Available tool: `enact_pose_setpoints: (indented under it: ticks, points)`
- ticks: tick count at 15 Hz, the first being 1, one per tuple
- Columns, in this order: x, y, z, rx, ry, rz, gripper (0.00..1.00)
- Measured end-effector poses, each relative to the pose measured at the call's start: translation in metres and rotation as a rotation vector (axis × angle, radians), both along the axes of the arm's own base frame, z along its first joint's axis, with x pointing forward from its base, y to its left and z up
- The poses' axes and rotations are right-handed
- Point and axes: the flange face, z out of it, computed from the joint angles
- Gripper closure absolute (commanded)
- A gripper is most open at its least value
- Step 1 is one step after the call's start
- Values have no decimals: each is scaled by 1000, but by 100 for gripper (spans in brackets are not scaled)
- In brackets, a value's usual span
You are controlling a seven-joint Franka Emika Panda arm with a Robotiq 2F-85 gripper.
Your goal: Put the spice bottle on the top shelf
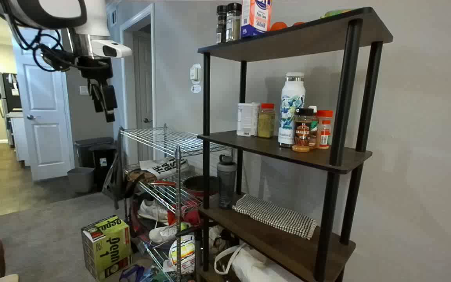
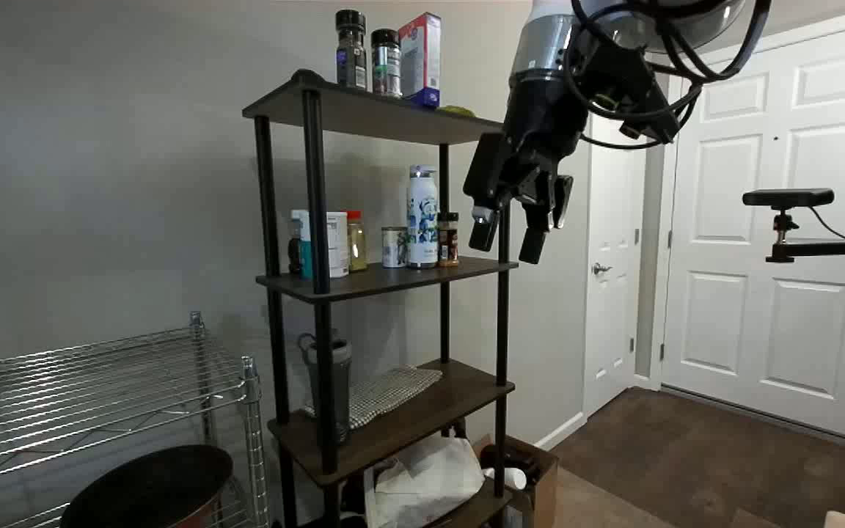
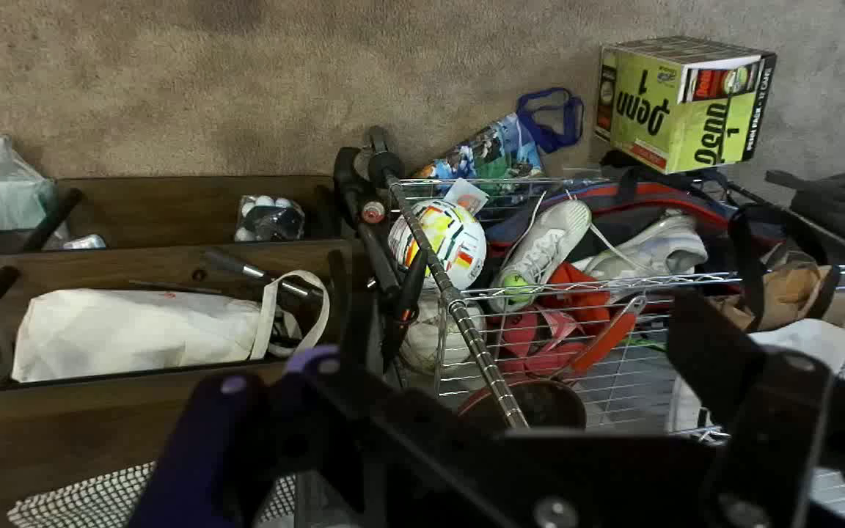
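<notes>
The spice bottle [image 1: 266, 123] appears to be the short yellowish bottle, here with a red cap. It stands upright on the middle board beside a white container, and also shows in an exterior view [image 2: 356, 246]. The top shelf [image 1: 307, 43] is the highest dark brown board, seen from below in both exterior views [image 2: 393, 117]. My gripper [image 1: 104, 111] hangs in the air apart from the shelving unit, fingers pointing down. Its fingers are spread with nothing between them, in an exterior view [image 2: 508, 242] and the wrist view [image 3: 524, 323]. The wrist view shows neither bottle nor top shelf.
Black-capped jars [image 1: 233, 21] and a sugar box [image 1: 256, 17] stand on the top shelf. A tall white bottle [image 1: 292, 105], a black-capped jar [image 1: 303, 131] and red-capped bottles [image 1: 324, 129] share the middle board. Black posts [image 1: 206, 94] frame the boards. A wire rack [image 1: 163, 141] stands beside them.
</notes>
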Motion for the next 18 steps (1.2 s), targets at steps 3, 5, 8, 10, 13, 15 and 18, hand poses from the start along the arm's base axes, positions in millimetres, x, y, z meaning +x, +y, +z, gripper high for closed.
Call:
enact_pose_setpoints:
  ticks: [3,5,8,10,13,15,18]
  points:
    - [0,0,0,0,0,0,0]
    - [0,0,0,0,0,0,0]
    - [0,0,0,0,0,0,0]
    - [0,0,0,0,0,0,0]
    - [0,0,0,0,0,0,0]
    - [0,0,0,0,-1,-1,0]
    - [3,-3,0,-9,-6,-15,0]
